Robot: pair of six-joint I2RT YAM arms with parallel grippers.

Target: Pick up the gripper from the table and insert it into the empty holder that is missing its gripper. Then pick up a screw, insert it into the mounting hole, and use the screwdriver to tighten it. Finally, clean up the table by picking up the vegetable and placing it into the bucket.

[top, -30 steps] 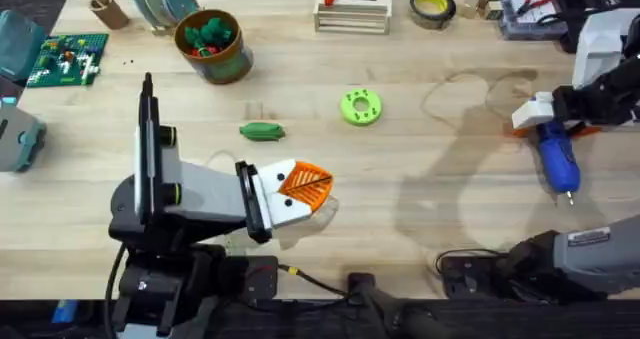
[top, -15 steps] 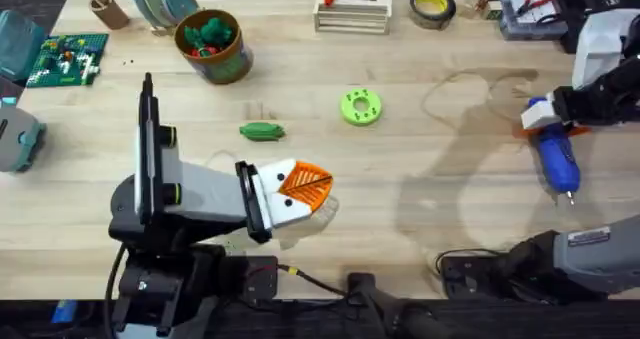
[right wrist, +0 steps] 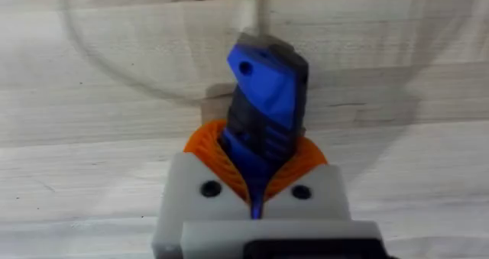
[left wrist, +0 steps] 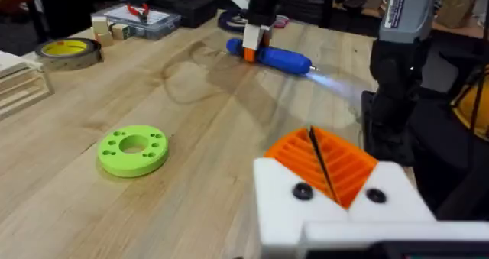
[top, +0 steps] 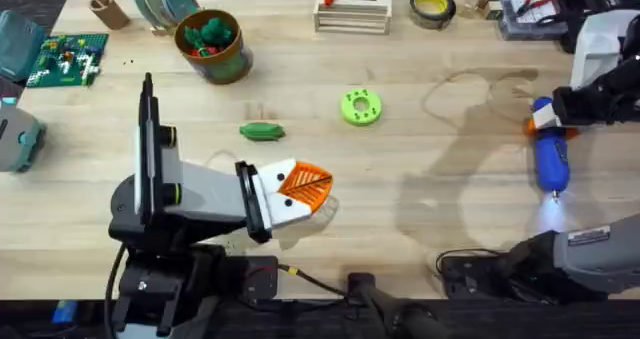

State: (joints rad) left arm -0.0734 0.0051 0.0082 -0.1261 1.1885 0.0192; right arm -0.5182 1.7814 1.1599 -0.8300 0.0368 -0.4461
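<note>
My left gripper (top: 312, 184) lies low near the table's front, its white holder blocks (top: 272, 197) both carrying orange ribbed pads (left wrist: 325, 158) pressed together with nothing between; black screw heads (left wrist: 302, 190) show in both blocks. At the right edge my right gripper (top: 545, 125) is shut on the blue screwdriver (top: 549, 154), whose tip points toward the front edge and throws a light spot on the wood. In the right wrist view the screwdriver (right wrist: 266, 98) sits between the orange pads (right wrist: 206, 148). The dark-green vegetable (top: 262, 131) lies flat mid-table. The bucket (top: 228, 67) stands at the back left.
A lime-green disc (top: 361, 107) lies right of the vegetable. Along the back stand a wooden rack with a red-handled tool (top: 352, 9), a yellow tape roll (top: 433, 6), a parts box (top: 528, 1) and a tan cup (top: 108, 9). A green circuit board (top: 68, 57) lies far left.
My right gripper has shifted slightly right and turned the screwdriver so it points straight at the front edge. A light spot now shows beyond its tip. The left arm has not moved.
</note>
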